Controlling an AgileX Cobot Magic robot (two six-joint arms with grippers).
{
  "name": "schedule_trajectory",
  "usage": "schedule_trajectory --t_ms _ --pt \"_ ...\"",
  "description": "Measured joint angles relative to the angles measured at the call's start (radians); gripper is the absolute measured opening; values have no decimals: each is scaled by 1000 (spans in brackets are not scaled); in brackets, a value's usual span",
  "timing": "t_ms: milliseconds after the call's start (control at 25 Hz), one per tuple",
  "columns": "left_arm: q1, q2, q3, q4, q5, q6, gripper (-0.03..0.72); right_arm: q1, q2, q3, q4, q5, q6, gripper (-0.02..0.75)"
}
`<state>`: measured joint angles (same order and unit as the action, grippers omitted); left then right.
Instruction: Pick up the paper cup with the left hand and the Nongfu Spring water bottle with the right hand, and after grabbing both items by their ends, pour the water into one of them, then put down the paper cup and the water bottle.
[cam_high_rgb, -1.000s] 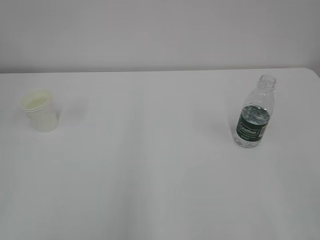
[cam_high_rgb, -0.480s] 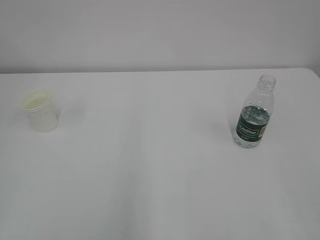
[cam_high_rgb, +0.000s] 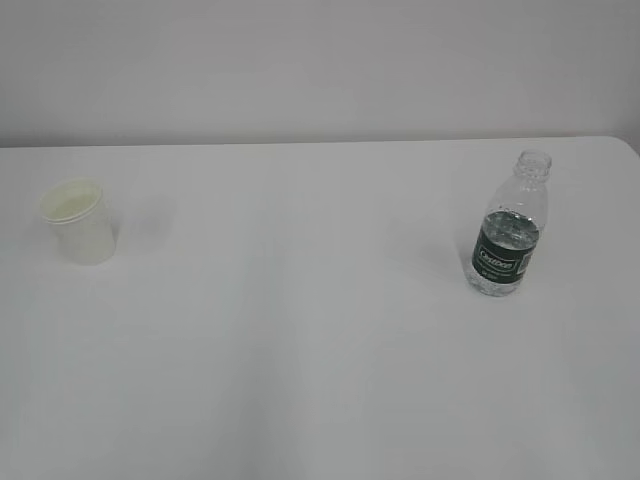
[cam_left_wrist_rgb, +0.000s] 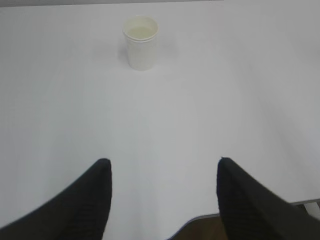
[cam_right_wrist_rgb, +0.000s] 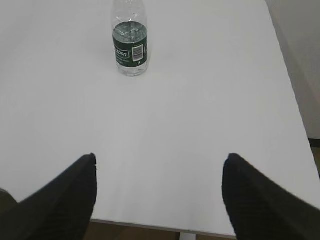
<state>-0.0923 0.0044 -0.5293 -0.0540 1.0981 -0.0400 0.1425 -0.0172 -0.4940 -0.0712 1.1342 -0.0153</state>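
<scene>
Neither arm appears in the exterior view, and each wrist view cuts its gripper down to two black fingertips at the bottom edge; the top of the small clear plastic water bottle with the dark green label band (cam_right_wrist_rgb: 130, 42) is cropped by the right wrist view's upper edge, and its white lettering is too blurred to read; the clear water (cam_high_rgb: 510, 232) shows around and just above the label. Against the earlier exterior frames nothing on the white table (cam_high_rgb: 320, 350) has shifted; the small tapered white paper cup (cam_high_rgb: 79, 221) stands upright at the far left and the uncapped bottle (cam_high_rgb: 508, 232) upright at the right, well apart. The left hand (cam_left_wrist_rgb: 162, 170) hangs well above the near table edge, pointed toward the cup (cam_left_wrist_rgb: 141, 42), jaws spread wide and holding nothing; the right hand (cam_right_wrist_rgb: 159, 165) hangs likewise at the near edge facing the bottle, jaws wide apart and empty.
</scene>
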Motion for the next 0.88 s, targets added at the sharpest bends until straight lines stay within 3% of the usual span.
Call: schedule_trajectory --t_ms 880 --pt "0 0 0 -1 0 0 461 0 0 0 0 0 0 591"
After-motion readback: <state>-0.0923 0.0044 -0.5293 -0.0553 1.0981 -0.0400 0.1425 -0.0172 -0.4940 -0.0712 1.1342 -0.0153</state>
